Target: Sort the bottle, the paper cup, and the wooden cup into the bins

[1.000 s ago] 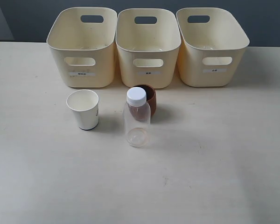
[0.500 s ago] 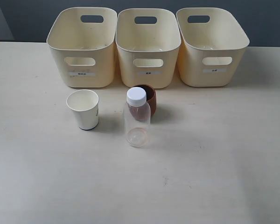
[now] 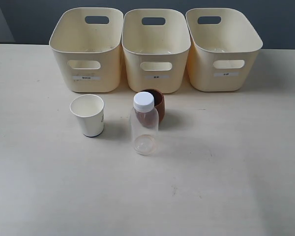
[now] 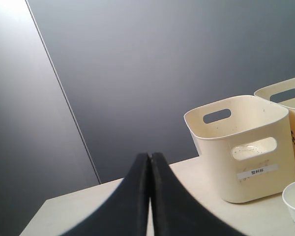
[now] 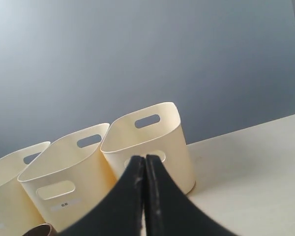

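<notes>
Across the pale bench (image 3: 236, 172), nothing had shifted since a second earlier: every object stood where it had been. Three cream plastic bins (image 3: 156, 49), smooth-walled with rounded corners and oval handle cutouts, lined the far edge, touching side by side. Near the left bin stood the white tapered paper cup (image 3: 88, 115), upright. Just before the middle bin, the clear bottle (image 3: 144, 124) with its white screw cap stood directly against the rounded reddish-brown wooden cup (image 3: 158, 102) behind it. Both the left gripper (image 4: 150, 162) and the right gripper (image 5: 144, 164) had their dark jaws pressed together, holding nothing.
</notes>
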You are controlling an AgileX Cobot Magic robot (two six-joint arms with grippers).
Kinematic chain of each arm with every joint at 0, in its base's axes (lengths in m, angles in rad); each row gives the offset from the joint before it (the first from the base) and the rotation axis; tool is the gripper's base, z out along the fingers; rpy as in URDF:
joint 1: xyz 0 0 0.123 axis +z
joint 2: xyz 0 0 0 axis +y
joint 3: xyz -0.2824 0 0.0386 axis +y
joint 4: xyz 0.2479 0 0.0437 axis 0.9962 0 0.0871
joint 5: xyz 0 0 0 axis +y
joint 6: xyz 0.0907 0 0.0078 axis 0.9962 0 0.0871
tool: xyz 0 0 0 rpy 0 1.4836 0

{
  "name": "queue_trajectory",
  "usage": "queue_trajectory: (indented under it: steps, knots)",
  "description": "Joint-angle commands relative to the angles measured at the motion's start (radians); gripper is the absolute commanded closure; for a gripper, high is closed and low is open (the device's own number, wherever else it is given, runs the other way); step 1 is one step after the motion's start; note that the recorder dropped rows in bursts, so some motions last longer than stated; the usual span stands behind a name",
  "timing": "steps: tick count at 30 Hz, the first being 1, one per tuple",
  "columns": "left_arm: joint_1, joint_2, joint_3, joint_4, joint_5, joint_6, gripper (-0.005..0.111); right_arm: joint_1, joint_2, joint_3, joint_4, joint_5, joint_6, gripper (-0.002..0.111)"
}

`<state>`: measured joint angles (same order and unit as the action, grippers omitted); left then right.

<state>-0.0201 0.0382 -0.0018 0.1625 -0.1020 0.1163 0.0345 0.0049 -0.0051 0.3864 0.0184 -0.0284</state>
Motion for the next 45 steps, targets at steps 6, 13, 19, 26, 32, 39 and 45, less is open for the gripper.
queue_trajectory:
  steps: [6, 13, 19, 26, 32, 39, 45]
  knots:
    - [-0.001, -0.002, 0.002, 0.0, -0.005, -0.002, 0.107, -0.004, -0.005, 0.005, -0.015, -0.018, -0.005, 0.108]
    - [-0.001, -0.002, 0.002, 0.0, -0.005, -0.002, 0.107, -0.004, -0.005, 0.005, -0.016, -0.062, -0.005, 0.108]
    - [-0.001, -0.002, 0.002, 0.0, -0.005, -0.002, 0.107, -0.004, -0.005, 0.005, -0.016, -0.109, -0.002, 0.108]
    - [-0.001, -0.002, 0.002, 0.0, -0.005, -0.002, 0.107, -0.004, -0.005, 0.005, -0.107, -0.209, 0.127, 0.108]
    - [-0.001, -0.002, 0.002, 0.0, -0.005, -0.002, 0.107, -0.004, 0.005, -0.003, -0.361, -0.261, 0.37, 0.109]
    - [-0.001, -0.002, 0.002, 0.0, -0.005, -0.002, 0.107, -0.004, 0.179, -0.102, -0.531, -0.385, 0.543, 0.109]
    - [-0.001, -0.002, 0.002, 0.0, -0.005, -0.002, 0.107, -0.004, 0.456, -0.256, -0.704, -0.492, 0.638, 0.109]
